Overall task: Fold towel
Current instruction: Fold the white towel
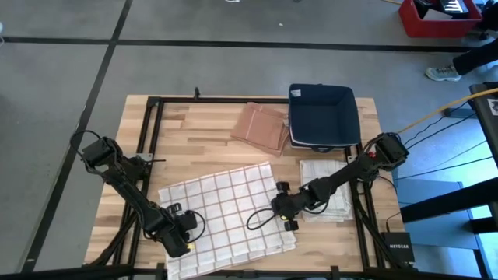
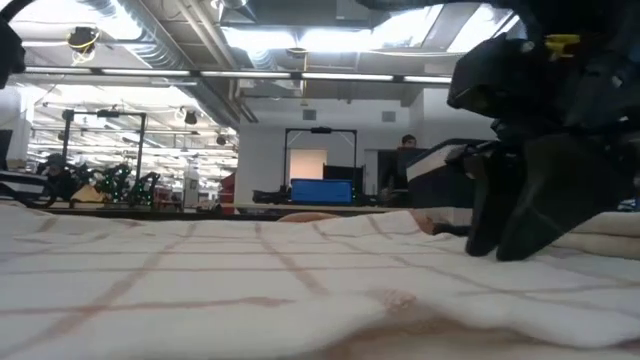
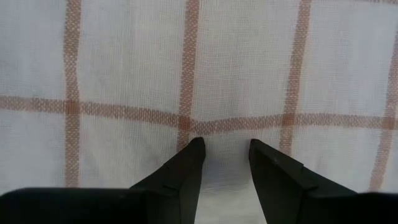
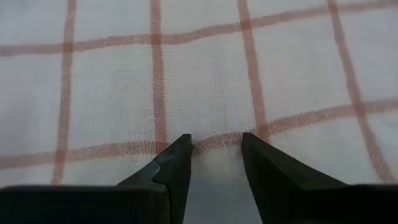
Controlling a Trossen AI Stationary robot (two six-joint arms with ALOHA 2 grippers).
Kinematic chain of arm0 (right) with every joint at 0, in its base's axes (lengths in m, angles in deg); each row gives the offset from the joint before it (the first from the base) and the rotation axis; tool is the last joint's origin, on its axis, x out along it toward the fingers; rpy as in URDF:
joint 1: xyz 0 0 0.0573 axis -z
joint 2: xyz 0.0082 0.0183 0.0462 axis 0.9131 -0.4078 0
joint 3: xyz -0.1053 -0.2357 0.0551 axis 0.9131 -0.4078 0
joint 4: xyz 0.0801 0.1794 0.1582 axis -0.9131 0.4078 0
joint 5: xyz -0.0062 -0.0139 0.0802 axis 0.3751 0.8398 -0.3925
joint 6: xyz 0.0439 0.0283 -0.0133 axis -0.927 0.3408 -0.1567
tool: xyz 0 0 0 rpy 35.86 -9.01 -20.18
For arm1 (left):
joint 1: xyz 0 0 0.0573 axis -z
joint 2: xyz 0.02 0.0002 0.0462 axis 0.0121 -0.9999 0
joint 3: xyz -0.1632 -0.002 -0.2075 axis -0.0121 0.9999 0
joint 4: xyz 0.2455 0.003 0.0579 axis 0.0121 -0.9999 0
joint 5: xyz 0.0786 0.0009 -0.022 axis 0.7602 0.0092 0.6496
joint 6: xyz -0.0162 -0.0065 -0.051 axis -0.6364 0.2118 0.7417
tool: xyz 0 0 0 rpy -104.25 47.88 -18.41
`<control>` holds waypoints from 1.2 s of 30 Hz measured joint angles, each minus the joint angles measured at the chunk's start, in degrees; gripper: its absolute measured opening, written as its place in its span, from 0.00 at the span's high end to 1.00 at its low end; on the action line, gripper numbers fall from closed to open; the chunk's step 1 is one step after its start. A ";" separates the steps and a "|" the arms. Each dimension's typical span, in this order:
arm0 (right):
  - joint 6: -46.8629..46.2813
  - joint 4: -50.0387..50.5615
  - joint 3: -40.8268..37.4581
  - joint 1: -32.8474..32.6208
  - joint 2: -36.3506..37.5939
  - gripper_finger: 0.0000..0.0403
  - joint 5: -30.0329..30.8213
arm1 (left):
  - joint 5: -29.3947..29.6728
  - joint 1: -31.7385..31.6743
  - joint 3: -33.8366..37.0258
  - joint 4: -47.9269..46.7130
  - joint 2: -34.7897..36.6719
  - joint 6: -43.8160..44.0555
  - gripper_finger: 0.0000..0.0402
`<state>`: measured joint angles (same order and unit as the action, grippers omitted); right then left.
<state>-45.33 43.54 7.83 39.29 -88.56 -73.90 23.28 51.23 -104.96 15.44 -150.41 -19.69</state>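
The white towel (image 1: 229, 218) with thin reddish checks lies spread flat, slightly askew, on the table's near-centre.

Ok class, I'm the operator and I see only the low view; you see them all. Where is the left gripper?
Observer: The left gripper is at the checked towel's left edge, seen from above.
Operator: And its fingers?
Observer: Its wrist view shows them apart, tips down on the cloth.
Operator: Which gripper is the dark one I see?
Observer: That is the right gripper, at the towel's right edge, fingers also apart.
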 joint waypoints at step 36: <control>-3.14 25.28 15.21 -0.54 6.84 0.63 12.14 | 3.45 -8.33 -3.21 -7.29 12.78 -8.75 0.68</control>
<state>-48.48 68.83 23.04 38.76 -81.72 -61.76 26.72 42.90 -108.17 8.15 -137.63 -28.44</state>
